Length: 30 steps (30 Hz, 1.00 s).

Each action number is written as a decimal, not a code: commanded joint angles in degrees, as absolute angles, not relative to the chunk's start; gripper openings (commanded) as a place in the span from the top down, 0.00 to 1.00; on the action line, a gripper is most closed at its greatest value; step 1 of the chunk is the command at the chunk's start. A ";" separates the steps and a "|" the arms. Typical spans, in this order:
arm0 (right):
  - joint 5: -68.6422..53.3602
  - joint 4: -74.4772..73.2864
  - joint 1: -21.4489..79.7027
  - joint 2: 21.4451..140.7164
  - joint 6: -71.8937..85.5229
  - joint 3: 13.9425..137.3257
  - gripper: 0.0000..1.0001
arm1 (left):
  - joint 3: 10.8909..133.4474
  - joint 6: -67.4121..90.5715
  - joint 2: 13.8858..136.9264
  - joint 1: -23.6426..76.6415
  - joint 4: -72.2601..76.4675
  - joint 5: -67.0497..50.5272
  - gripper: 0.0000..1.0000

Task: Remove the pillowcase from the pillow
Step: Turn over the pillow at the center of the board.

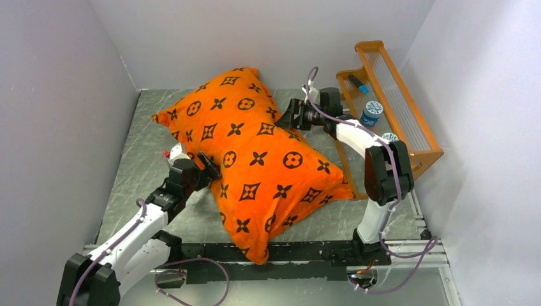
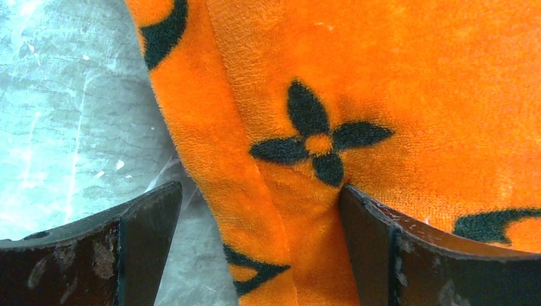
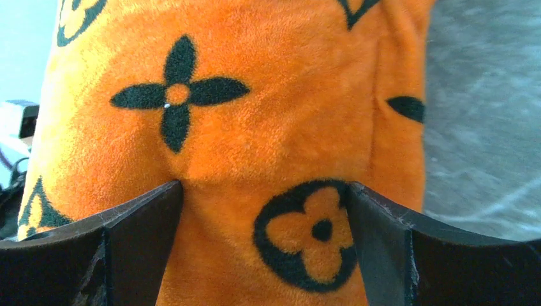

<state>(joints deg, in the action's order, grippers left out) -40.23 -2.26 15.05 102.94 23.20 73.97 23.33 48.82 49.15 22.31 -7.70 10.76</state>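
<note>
My left gripper [image 2: 258,191] and right gripper [image 3: 265,188] gape wide; the plush pillowcase [image 1: 255,159] looks soft, light. I'd pinch the fold between my left jaws.

**Camera placement: one overhead, two wrist-mounted**

The top external view sits high behind the near edge of the table [image 1: 148,137], facing down and forward, far enough to cover the whole surface. The left wrist view looks out between the fingers of the left gripper [image 2: 258,191], very close to the pillowcase [image 2: 395,89] directly ahead of them. The right wrist view does the same from the right gripper [image 3: 265,188]. All three views share the orange fabric.
</note>
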 commanded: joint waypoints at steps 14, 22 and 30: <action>-60.78 15.63 24.47 105.39 32.93 70.19 0.76 | 20.65 47.81 49.83 22.32 -8.74 6.38 0.03; -59.24 5.99 25.11 100.02 28.16 77.58 1.00 | 22.82 47.96 50.58 22.31 -7.43 6.93 0.03; -52.96 -6.46 25.15 97.26 20.73 86.63 1.00 | 26.71 49.83 58.35 22.41 2.31 1.50 0.07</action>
<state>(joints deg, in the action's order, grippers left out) -48.93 -1.30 22.68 103.26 24.51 79.64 22.83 48.80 53.34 21.54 -6.44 9.63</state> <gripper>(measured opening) 0.066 0.949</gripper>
